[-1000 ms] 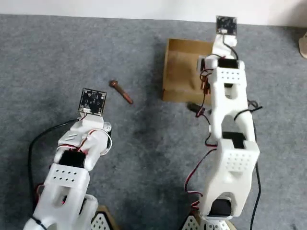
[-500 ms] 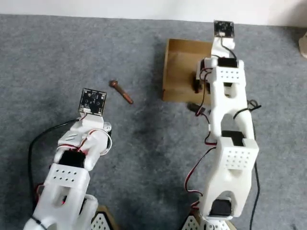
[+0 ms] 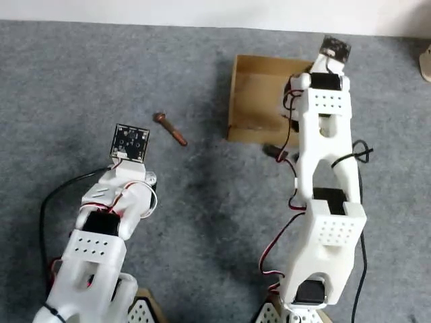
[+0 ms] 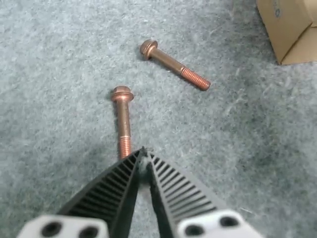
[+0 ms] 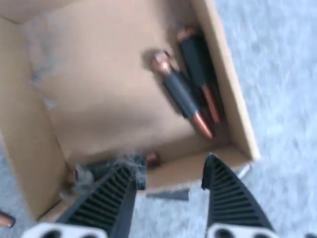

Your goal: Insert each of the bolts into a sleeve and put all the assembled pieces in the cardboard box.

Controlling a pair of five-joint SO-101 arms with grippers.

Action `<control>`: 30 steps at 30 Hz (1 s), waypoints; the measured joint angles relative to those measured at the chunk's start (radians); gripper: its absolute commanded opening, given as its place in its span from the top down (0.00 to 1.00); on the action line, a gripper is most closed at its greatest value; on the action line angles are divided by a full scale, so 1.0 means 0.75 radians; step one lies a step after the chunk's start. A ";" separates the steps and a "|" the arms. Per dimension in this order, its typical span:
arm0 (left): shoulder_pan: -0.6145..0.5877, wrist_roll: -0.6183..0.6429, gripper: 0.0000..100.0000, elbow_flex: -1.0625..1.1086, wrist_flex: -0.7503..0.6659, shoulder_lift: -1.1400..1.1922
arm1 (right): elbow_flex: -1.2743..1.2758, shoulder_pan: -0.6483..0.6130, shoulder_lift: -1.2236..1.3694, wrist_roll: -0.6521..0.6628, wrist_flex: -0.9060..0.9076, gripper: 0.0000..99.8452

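Three sleeved bolts point(image 5: 179, 93) in cardboard box point(image 5: 225, 79), two side by side

Grey carpet point(image 3: 81, 81): bolt point(image 4: 173, 64), second bolt point(image 4: 122, 121), cardboard box point(image 3: 256, 101).

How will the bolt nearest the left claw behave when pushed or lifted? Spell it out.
The bolt probably rolls sideways if pushed: its shank is round, though the wider flanged head would likely swing it in an arc. The grey carpet should damp that roll. It looks like solid metal, so likely stiff and heavy for its size.
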 measured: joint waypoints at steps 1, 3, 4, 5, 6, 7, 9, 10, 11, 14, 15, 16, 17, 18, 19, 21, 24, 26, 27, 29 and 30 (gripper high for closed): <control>0.000 0.000 0.99 0.000 0.000 0.000 | 0.000 0.000 0.000 -0.018 0.025 0.84; 0.000 0.000 0.99 0.000 0.000 0.000 | -0.006 0.000 0.000 -0.063 0.078 0.84; 0.000 0.000 0.99 0.000 0.000 0.000 | -0.010 0.000 0.000 -0.082 0.104 0.84; 0.000 0.000 0.99 0.000 0.000 0.000 | -0.014 0.002 0.000 -0.090 0.133 0.84; 0.000 0.000 0.99 0.000 0.000 0.000 | -0.014 0.002 0.000 -0.096 0.166 0.84; 0.000 0.000 0.99 0.000 0.000 0.000 | -0.014 0.002 0.000 -0.098 0.192 0.84; 0.000 0.000 0.99 0.000 0.000 0.000 | -0.016 0.002 0.000 -0.098 0.245 0.84; 0.000 0.000 0.99 0.000 0.000 0.000 | -0.016 0.004 -0.002 -0.098 0.266 0.84; 0.000 0.000 0.99 0.000 0.000 0.000 | -0.016 0.012 -0.018 -0.098 0.282 0.84; 0.000 0.000 0.99 0.000 0.000 0.000 | -0.016 0.043 -0.100 -0.076 0.299 0.84; 0.000 0.000 0.99 0.000 0.000 0.000 | -0.016 0.051 -0.133 -0.070 0.299 0.84; 0.000 0.000 0.99 0.000 0.000 0.000 | -0.006 0.065 -0.160 -0.065 0.299 0.84; 0.000 0.000 0.99 0.000 0.000 0.000 | 0.016 0.080 -0.184 -0.061 0.288 0.84; 0.000 0.000 0.99 0.000 0.000 0.000 | 0.045 0.100 -0.200 -0.061 0.266 0.84; 0.000 0.000 0.99 0.000 0.000 0.000 | 0.080 0.121 -0.211 -0.061 0.245 0.84; 0.000 0.000 0.99 0.000 0.000 0.000 | 0.164 0.162 -0.221 -0.045 0.186 0.84; 0.000 0.000 0.99 0.000 0.000 0.000 | 0.303 0.188 -0.221 -0.027 0.074 0.84; 0.000 0.000 0.99 0.000 0.000 0.000 | 0.381 0.190 -0.221 -0.025 0.002 0.84; 0.000 0.000 0.99 0.000 0.000 0.000 | 0.417 0.194 -0.221 -0.025 -0.029 0.84; 0.000 0.000 0.99 0.000 0.000 0.000 | 0.475 0.198 -0.221 -0.020 -0.084 0.84; 0.000 0.000 0.99 0.000 0.000 0.000 | 0.487 0.198 -0.221 -0.020 -0.108 0.84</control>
